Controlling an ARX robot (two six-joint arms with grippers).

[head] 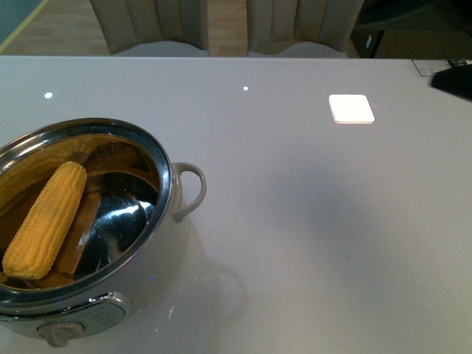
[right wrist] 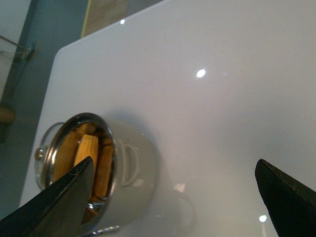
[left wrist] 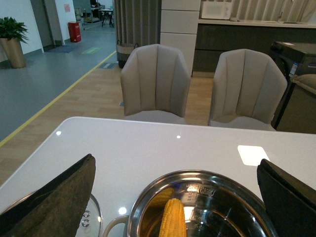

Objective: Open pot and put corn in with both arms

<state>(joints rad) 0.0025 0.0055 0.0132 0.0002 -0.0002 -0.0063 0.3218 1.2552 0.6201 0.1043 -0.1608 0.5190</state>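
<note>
— Where is the corn?

— The corn (head: 46, 220) lies inside the pot (head: 167, 193), slanted against the shiny steel wall, its thick end toward my near side and its tapered end up near the far rim. My left wrist camera sees it end-on, poking up from the steel bowl; my right wrist camera sees it as a yellow strip through the pot's open mouth.

— And the lid?

— Off the pot. The glass lid (left wrist: 91, 219) rests flat on the white table (head: 310, 221) just beside the pot, half hidden behind one of my left fingers. I can make out its steel rim, clear glass and knob.

— Your claws?

— My left gripper (left wrist: 173, 197) is spread wide, one dark finger at each edge of its view, with the pot and corn showing between them and nothing held. My right gripper (right wrist: 173, 197) is just as wide and empty, with bare table and the pot's cream side between its fingers.

— Anything else on the table?

— A small white square (head: 351, 108) lies flat, well apart from the pot. Two grey chairs (left wrist: 155, 81) stand at the table's far edge.
</note>
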